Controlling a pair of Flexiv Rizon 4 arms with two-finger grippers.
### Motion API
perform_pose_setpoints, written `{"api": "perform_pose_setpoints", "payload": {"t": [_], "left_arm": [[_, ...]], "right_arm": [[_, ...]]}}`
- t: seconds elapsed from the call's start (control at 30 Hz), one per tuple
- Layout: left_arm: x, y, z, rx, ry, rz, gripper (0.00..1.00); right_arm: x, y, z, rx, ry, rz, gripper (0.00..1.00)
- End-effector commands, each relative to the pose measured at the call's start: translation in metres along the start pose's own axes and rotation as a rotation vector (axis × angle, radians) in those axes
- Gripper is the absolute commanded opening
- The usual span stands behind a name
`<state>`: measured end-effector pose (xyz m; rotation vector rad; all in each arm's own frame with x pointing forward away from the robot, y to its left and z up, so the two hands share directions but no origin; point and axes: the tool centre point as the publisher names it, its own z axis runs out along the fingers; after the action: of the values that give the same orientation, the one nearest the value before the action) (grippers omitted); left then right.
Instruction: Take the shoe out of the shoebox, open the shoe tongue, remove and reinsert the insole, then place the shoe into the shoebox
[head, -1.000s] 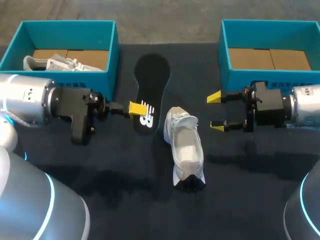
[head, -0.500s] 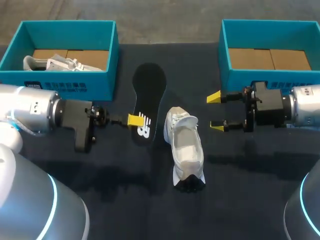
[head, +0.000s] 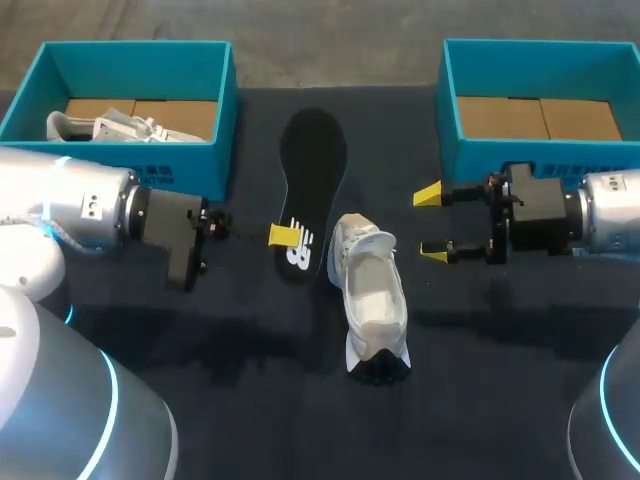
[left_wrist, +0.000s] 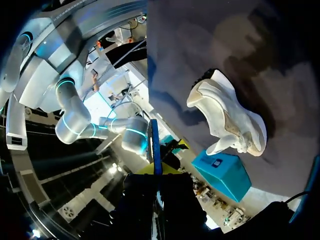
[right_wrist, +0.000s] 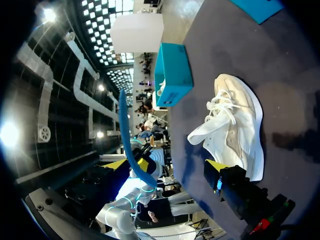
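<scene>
Left claw (head: 284, 236) is closed on one end of the black insole (head: 313, 165); in the left wrist view the insole (left_wrist: 155, 142) shows edge-on between the fingers. The white shoe (head: 370, 300) lies on the dark surface (head: 500, 380) just beside the insole, outside both boxes, tongue lifted. Right claw (head: 432, 224) is open and holds nothing, between the shoe and the right shoebox (head: 540, 55). The left shoebox (head: 130, 55) contains another white shoe (head: 110, 127).
</scene>
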<state>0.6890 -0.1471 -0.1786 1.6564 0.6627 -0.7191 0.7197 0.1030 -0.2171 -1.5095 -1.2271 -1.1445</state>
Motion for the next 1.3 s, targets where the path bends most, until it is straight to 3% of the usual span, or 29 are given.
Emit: {"api": "perform_pose_setpoints", "payload": {"t": [0.03,1.3], "left_arm": [[0.0089,0.0056,0.0044,-0.003,-0.027,0.012,0.0],[0.007,0.0073,0.0123,0.006,-0.046,0.016,0.0]], "right_arm": [[0.0001,-0.0004,0.0009,-0.002,-0.002,0.0,1.0],[0.0001,-0.0004,0.0009,-0.002,-0.002,0.0,1.0]]}}
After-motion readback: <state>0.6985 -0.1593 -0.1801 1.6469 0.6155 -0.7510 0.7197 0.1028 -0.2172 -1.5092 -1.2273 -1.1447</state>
